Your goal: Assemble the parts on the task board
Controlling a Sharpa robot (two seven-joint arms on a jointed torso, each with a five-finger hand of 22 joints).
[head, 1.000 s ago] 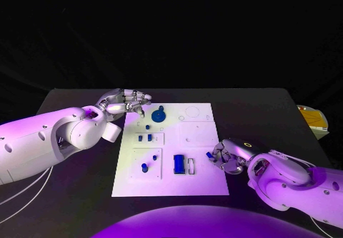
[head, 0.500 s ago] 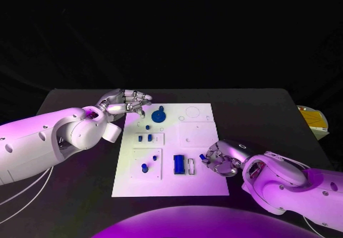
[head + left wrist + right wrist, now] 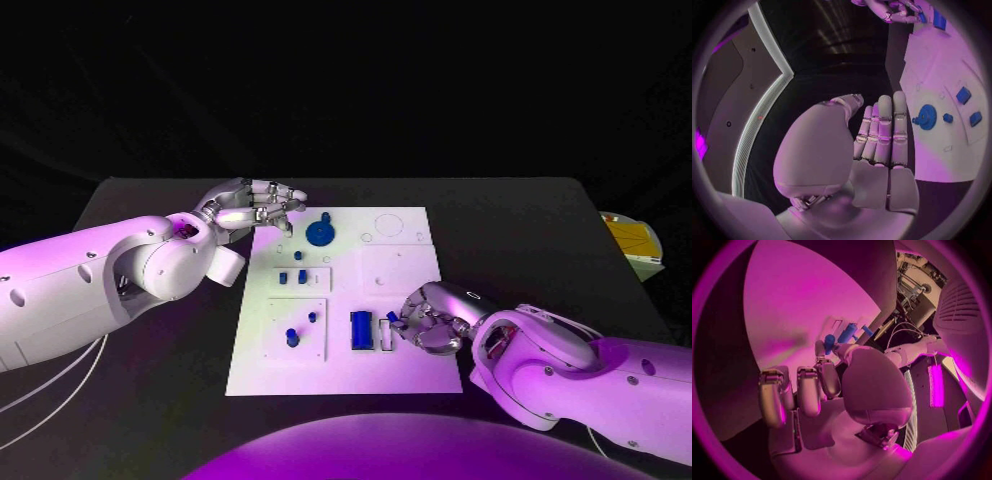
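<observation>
The white task board (image 3: 404, 375) lies mid-table. On it are a blue gear (image 3: 320, 233) (image 3: 927, 116), two small blue pieces (image 3: 293, 277), a blue peg (image 3: 293, 338) and a blue rectangular block (image 3: 361, 330) beside a white slot (image 3: 385, 334). My right hand (image 3: 430, 320) hovers over the board's right part, just right of the slot, and pinches a small blue part (image 3: 391, 316) (image 3: 829, 341) at its fingertips. My left hand (image 3: 253, 205) (image 3: 879, 137) sits at the board's far left corner, fingers together and bent, holding nothing.
A yellowish box (image 3: 635, 243) stands at the table's right edge. Bare black table (image 3: 159, 340) surrounds the board on both sides. My right forearm (image 3: 577, 370) lies across the near right of the table.
My right hand has moved left from the board's right edge onto the board, carrying the small blue part towards the slot. The left hand has stayed still.
</observation>
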